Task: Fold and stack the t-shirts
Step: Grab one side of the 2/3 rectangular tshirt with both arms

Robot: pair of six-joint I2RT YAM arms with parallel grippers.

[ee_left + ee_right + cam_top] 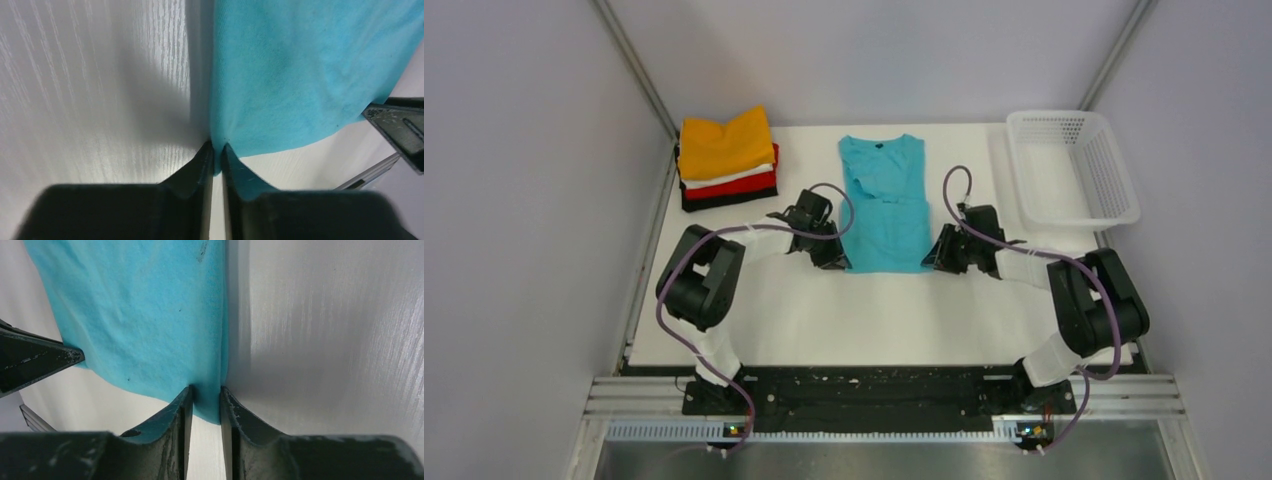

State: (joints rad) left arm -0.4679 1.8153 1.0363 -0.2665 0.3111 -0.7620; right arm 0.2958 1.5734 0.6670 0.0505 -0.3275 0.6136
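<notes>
Most of the task looks already done: a stack (726, 158) of four folded shirts, orange on top and then white, red and black, lies at the far left corner of the worktop (824, 320). One turquoise t-shirt (884, 205) remains. It lies flat in the middle of the worktop, collar away from the arms, and its sides seem to be already turned in, because it shows as a narrow strip. The left tool (217, 147) is pressed together on the near left corner of its hem, and the right tool (206, 390) pinches the near right corner, with the cloth between its fingers. What is left, I think, is to fold this hem up toward the collar and then put the shirt on the stack. The white basket (1114, 175) at the far right holds no shirt.
</notes>
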